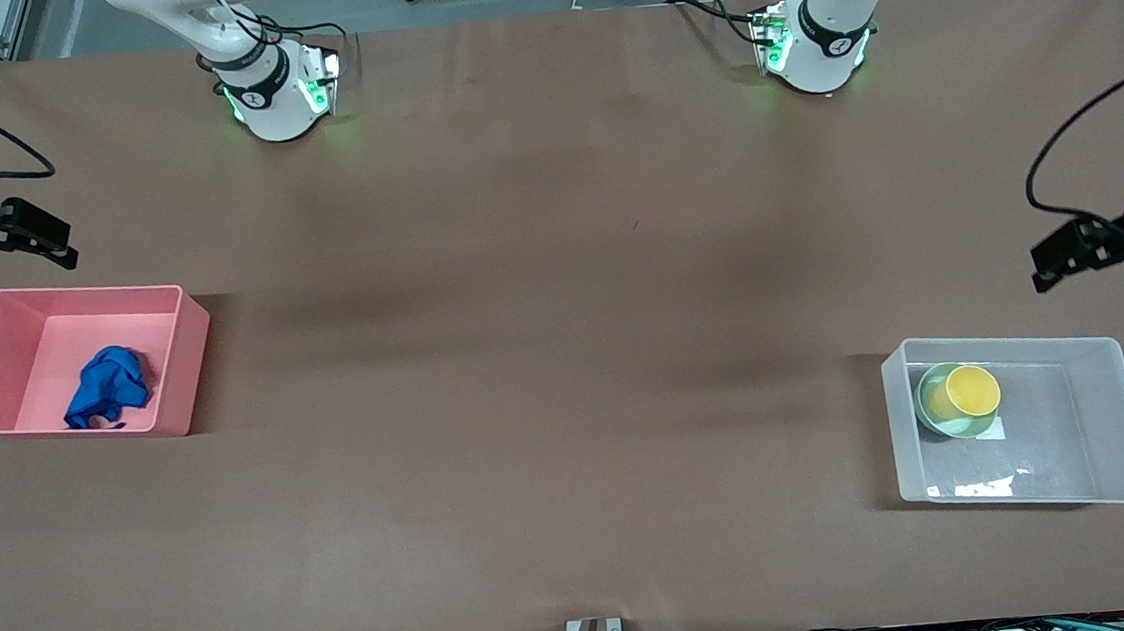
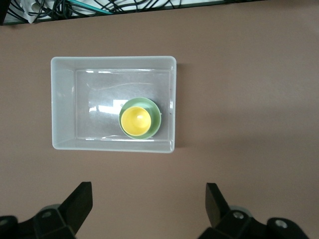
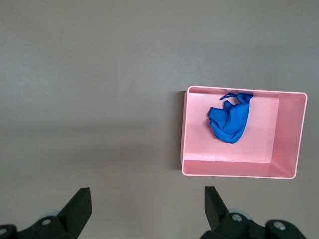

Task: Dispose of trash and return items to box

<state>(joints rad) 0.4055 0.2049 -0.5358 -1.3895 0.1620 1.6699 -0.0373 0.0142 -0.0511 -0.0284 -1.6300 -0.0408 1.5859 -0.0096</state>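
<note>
Both grippers hang with fingers spread: left gripper [image 1: 1069, 260] above the table beside the box [image 1: 1121, 412] holding yellow cup [image 1: 973, 390] nested in green bowl [image 1: 936, 411]; right gripper [image 1: 34, 237] near the pink bin [image 1: 187, 370] containing the blue wad [image 1: 109, 386].

Two white arms rise from rounded white bases at the top of the front view, each base ringed by a black band with a small white mark and lit green beside it. Black cables trail from both. A small red dot sits on the base at upper right. The left end effector [image 1: 1079, 255] at the right edge and the right end effector [image 1: 34, 237] at the left edge are black, with angular wedge-shaped fingers [image 2: 79, 201] spread wide.
</note>
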